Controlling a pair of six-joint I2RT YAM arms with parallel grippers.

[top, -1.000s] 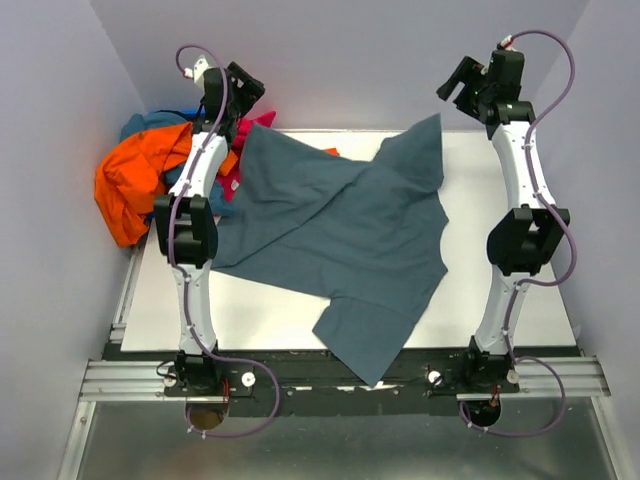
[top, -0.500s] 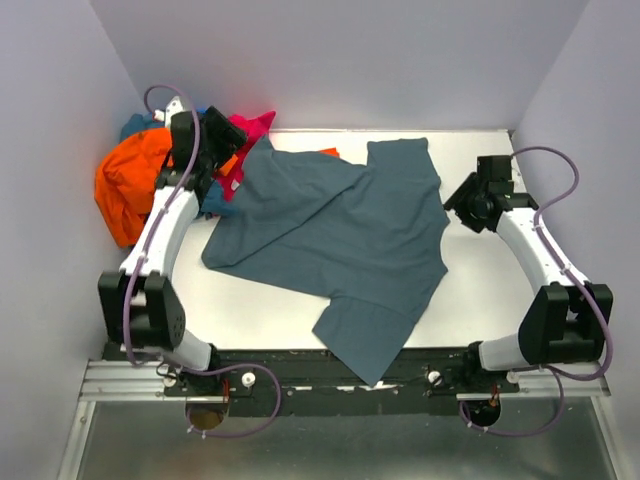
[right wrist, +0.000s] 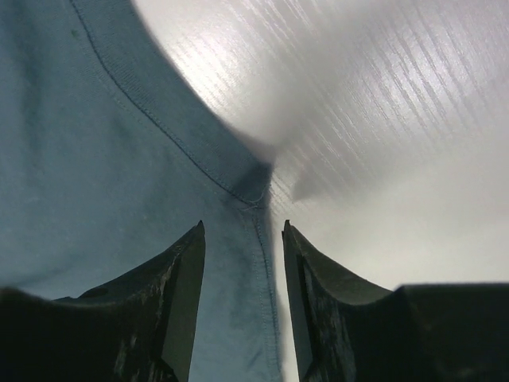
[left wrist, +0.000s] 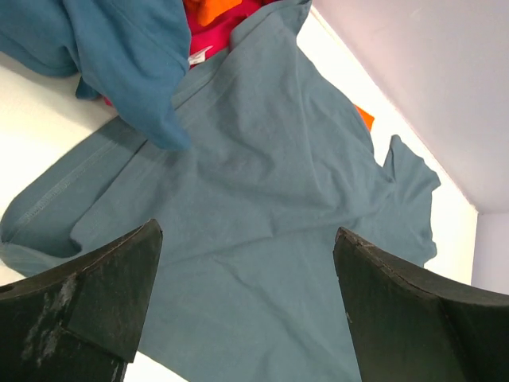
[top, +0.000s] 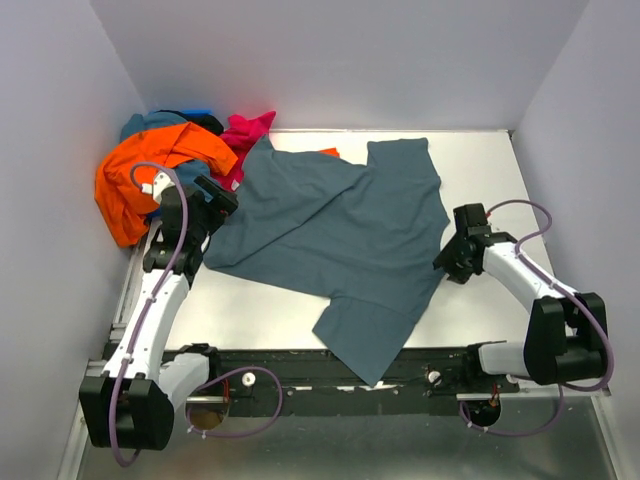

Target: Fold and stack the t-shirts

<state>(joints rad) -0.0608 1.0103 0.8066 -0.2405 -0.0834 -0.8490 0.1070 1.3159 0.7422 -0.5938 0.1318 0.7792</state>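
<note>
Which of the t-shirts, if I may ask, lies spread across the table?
The slate blue-grey t-shirt; the orange t-shirt and pink t-shirt lie heaped in the far-left corner.

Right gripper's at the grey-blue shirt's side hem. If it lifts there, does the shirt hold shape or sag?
Probably sags: the grey-blue shirt lies in soft wrinkles, one end overhanging the table. Lifted, the rest should trail and drag. The thin hem at the right gripper might slip.

**White table, lilac walls**

Here's the setting: a white table (top: pixel 500 170) boxed in by a pale lilac back wall (top: pixel 340 60), left wall (top: pixel 50 150) and right wall (top: pixel 590 120). An aluminium rail (top: pixel 120 380) runs along the near edge, with a dull grey metal sheet (top: pixel 330 450) below. Close up, soft glare streaks the tabletop's fine grain.
</note>
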